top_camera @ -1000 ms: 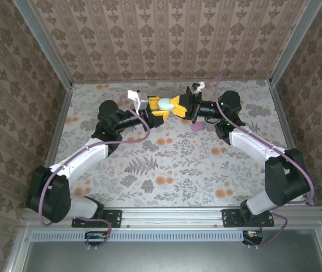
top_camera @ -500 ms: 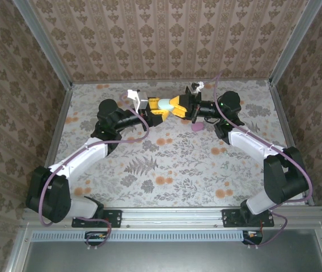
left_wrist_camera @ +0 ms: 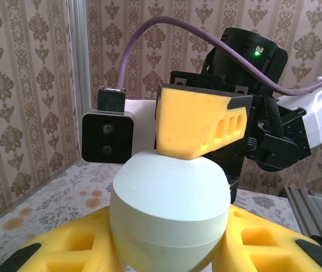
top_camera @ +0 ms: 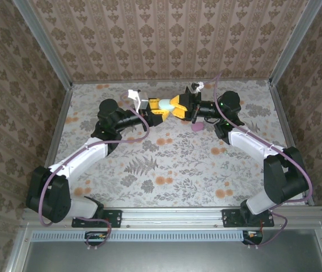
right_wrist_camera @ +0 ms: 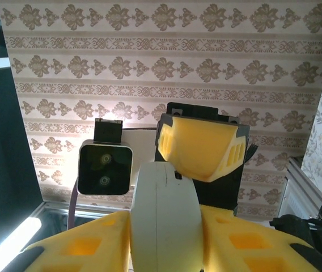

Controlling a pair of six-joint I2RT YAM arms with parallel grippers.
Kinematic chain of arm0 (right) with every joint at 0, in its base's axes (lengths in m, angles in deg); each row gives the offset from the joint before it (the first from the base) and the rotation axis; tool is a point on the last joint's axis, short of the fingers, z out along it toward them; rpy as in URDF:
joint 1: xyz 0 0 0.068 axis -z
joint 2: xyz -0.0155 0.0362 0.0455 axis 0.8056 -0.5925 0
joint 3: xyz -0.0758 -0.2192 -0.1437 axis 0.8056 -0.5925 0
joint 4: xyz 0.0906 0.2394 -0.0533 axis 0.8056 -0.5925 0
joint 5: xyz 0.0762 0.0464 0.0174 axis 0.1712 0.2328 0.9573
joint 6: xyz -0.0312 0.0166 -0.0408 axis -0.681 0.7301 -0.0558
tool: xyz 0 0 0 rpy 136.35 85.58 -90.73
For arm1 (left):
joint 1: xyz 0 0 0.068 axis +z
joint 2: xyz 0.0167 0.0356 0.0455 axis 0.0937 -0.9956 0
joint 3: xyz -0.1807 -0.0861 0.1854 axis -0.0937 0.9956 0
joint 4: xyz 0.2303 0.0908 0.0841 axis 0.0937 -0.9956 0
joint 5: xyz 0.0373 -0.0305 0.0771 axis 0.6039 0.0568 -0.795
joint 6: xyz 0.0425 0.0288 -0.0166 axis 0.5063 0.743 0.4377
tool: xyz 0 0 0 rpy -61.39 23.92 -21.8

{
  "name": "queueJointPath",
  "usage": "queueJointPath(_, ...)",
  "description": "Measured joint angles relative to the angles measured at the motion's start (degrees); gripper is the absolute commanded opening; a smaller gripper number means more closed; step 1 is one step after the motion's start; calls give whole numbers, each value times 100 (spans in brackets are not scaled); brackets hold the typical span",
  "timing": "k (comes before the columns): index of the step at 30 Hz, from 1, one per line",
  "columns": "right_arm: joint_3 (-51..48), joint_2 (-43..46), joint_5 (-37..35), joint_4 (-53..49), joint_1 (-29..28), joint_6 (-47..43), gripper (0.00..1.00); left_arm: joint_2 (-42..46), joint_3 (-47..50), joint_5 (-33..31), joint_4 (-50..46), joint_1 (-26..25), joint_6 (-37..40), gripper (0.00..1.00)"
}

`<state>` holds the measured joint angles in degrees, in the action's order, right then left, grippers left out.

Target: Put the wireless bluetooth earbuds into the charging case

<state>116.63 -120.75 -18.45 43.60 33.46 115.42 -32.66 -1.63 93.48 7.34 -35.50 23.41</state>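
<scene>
Case [left_wrist_camera: 169, 209], mint, hangs over the far middle of the table [top_camera: 166, 164]. My left gripper [top_camera: 160, 107] is clamped across its width, and my right gripper [top_camera: 175, 106] meets it head-on with fingers on its two flat faces, though I cannot tell if it squeezes. A small pink piece [top_camera: 196, 129], bud or second case, lies on the table just nearside of my right gripper, so that arm is nearer.
</scene>
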Motion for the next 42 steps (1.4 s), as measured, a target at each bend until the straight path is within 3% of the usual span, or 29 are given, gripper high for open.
queueJointPath(4, 11, 94, -48, -654, -4, -522, 54, 2, -9, -42, -192, -28, 105, 35)
queueJointPath(8, 127, 413, -195, -2031, 2, -1558, 60, 7, -70, -66, -535, -118, 348, 35)
queueJointPath(21, 367, 1674, -1250, -5062, 109, -4697, 68, 28, -94, -319, -804, -472, 614, 35)
queueJointPath(31, -358, 2776, -2020, -5604, 96, -6784, 62, 90, 68, -470, -726, -603, 463, 35)
queueJointPath(42, -409, 2824, -2514, -5897, -175, -7938, 61, 90, 74, -487, -549, -761, 221, 35)
